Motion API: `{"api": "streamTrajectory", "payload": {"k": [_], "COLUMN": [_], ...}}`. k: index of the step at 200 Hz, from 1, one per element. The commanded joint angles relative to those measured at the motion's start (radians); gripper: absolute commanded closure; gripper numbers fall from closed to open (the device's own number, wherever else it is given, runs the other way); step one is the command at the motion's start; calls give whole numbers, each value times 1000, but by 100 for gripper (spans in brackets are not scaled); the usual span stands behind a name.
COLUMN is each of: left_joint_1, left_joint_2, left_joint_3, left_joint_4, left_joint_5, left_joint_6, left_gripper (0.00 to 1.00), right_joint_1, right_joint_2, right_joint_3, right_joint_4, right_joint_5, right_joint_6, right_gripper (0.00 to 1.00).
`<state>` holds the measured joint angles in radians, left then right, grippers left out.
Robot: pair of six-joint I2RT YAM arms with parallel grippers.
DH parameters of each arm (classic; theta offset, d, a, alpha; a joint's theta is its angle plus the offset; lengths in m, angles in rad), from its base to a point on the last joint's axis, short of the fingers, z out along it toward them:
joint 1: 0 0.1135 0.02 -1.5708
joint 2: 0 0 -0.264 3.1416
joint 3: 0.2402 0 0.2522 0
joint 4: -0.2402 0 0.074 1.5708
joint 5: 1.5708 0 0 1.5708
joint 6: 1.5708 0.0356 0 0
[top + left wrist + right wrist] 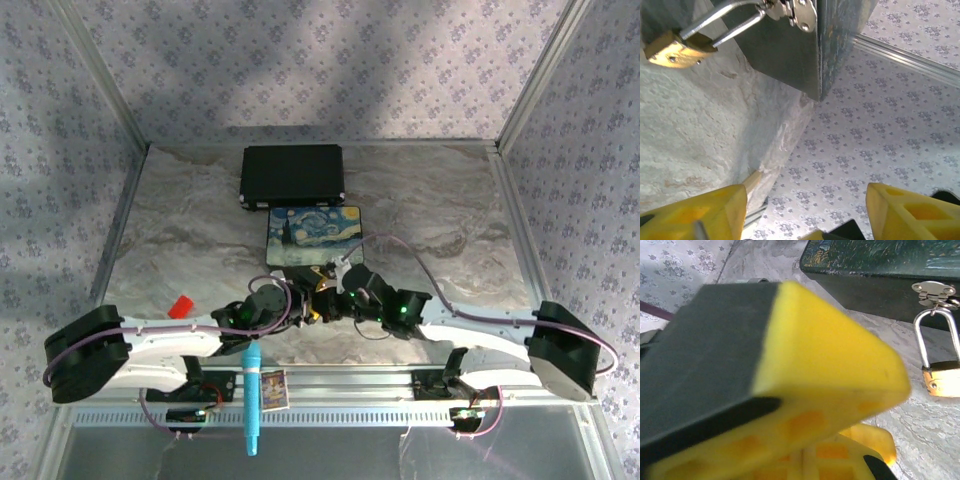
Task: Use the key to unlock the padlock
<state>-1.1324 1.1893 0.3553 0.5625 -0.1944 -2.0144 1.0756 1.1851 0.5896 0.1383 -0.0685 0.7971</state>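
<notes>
**A:** One padlock (pixel 672 49)? Take me left to right.

**B:** One. The left gripper (pixel 806 196) has its fingers (pixel 695 215) spread wide. The padlock hangs by its shackle (pixel 920 340) from the hasp (pixel 800 12) of the one painted box (pixel 315 235). The right gripper (pixel 890 417) is closed.

**A:** How will it handle?

**B:** It's small, rigid brass and likely to swing. I'd pinch the body's flat sides.

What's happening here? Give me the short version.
Two robot arms are working at a brass padlock that hangs by its shackle from the hasp of a Starry Night painted box. The left gripper is open, holding nothing, near the lock. The right gripper is close too; whether it holds anything is unclear. The shackle looks closed.
</notes>
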Motion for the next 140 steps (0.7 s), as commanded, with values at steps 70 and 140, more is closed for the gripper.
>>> {"api": "streamTrajectory", "payload": {"k": [70,140], "left_joint_1": [24,34], "left_joint_2": [-1,15], "left_joint_3": [27,36], "left_joint_4": [-80,-107], "left_joint_5": [30,47], "left_joint_6": [11,42], "left_gripper": [79,100], "right_joint_1": [-49,-71], "right_joint_2": [-91,-88], "right_joint_3": [-51,-57], "right_joint_4": [-37,-40], "right_joint_5": [-28,-50], "right_joint_6": [8,10], "right_gripper": [100,99]}}
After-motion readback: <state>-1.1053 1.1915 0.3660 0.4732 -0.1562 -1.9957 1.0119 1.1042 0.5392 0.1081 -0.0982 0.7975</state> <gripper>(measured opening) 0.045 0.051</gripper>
